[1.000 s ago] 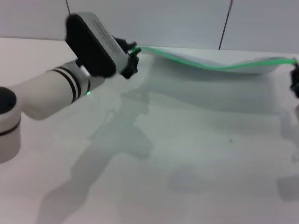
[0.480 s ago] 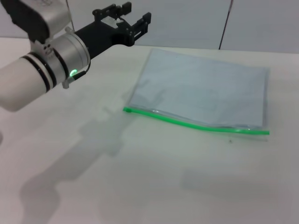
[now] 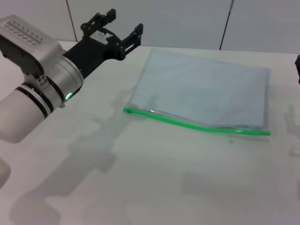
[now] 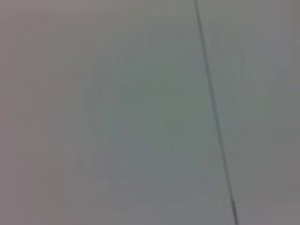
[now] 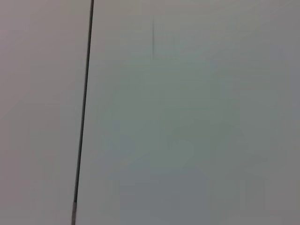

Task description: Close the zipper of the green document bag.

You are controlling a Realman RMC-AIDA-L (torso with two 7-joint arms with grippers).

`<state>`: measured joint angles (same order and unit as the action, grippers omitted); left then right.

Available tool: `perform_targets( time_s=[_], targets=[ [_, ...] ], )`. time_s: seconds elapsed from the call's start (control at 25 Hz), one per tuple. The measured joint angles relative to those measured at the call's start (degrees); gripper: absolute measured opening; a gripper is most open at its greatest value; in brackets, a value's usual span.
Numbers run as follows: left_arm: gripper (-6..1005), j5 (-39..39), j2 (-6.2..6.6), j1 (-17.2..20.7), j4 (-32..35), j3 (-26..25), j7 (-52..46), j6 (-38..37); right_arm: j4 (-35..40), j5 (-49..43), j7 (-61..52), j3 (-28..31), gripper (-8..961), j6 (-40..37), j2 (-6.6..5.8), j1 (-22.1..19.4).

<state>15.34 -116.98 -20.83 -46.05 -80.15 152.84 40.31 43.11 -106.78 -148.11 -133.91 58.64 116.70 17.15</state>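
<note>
The green document bag [image 3: 206, 91] lies flat on the white table [image 3: 154, 178], a pale blue-grey pouch right of centre in the head view. Its zipper [image 3: 197, 125] is the bright green strip along the near long edge, slightly wavy; I cannot make out the slider. My left gripper [image 3: 121, 24] hovers above the table's far left, open and empty, a short way from the bag's far left corner. Only a dark sliver of my right gripper [image 3: 298, 68] shows at the right edge, beyond the bag's right side. Neither wrist view shows the bag.
A pale wall with thin dark seams [image 3: 226, 23] stands behind the table. Both wrist views show only that wall and a seam [image 4: 213, 112] [image 5: 84, 108]. My left arm's thick white forearm [image 3: 33, 103] reaches across the table's left side.
A few seconds ago both grippers held the bag up by its green edge. It has since been let go and lies flat. The left gripper has opened and risen.
</note>
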Motion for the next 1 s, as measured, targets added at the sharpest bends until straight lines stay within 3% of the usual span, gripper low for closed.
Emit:
perform_targets(
  time_s=[0.36,1.0],
  targets=[
    [784,-9.1,-0.03,1.6,1.9,1.3,5.9,0.2,-2.0,1.2,0.0,-1.2,717,1.4,0.15,1.2],
    [782,-9.8,-0.10,0.9,4.4,1.5,6.1,1.1,-3.5,1.3,0.0,-2.3,712,1.1,0.19,2.9]
  ],
)
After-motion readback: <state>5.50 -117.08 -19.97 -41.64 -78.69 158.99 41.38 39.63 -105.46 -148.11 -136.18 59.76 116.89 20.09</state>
